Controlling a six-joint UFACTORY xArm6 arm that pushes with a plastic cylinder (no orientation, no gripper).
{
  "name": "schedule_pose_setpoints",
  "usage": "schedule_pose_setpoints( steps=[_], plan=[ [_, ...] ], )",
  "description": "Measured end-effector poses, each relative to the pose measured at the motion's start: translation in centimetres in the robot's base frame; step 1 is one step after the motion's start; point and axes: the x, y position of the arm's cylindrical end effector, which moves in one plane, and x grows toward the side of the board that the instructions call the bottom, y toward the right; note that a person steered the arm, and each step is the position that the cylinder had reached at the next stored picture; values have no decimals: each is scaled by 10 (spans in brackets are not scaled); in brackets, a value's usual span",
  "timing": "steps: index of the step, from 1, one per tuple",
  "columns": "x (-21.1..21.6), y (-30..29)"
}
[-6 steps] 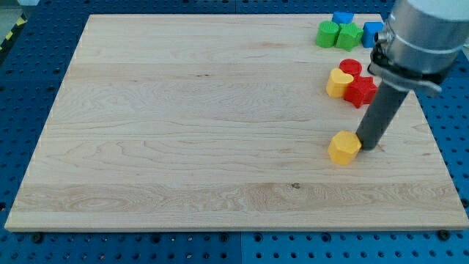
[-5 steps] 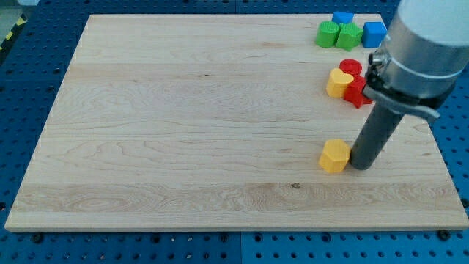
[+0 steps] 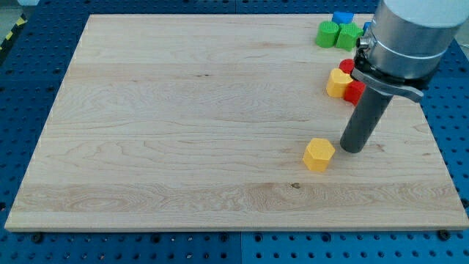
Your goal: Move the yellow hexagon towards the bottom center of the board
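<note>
The yellow hexagon [image 3: 319,155] lies on the wooden board [image 3: 183,125], right of centre and in the lower half. My tip [image 3: 351,149] stands on the board just to the hexagon's right and slightly higher in the view, with a small gap between them. The dark rod rises from the tip to the grey arm at the view's top right.
A yellow heart [image 3: 338,82] and red blocks [image 3: 353,91] lie above the tip, partly hidden by the arm. Two green blocks [image 3: 338,34] and two blue blocks [image 3: 342,17] sit at the board's top right corner.
The yellow hexagon has slid left and down the view, pushed by my tip. The tip has followed it leftward and now stands slightly apart from it.
</note>
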Motion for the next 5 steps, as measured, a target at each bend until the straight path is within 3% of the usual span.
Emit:
schedule_pose_setpoints(
  steps=[3,5],
  plan=[
    [43,-71],
    [23,-83]
  ],
)
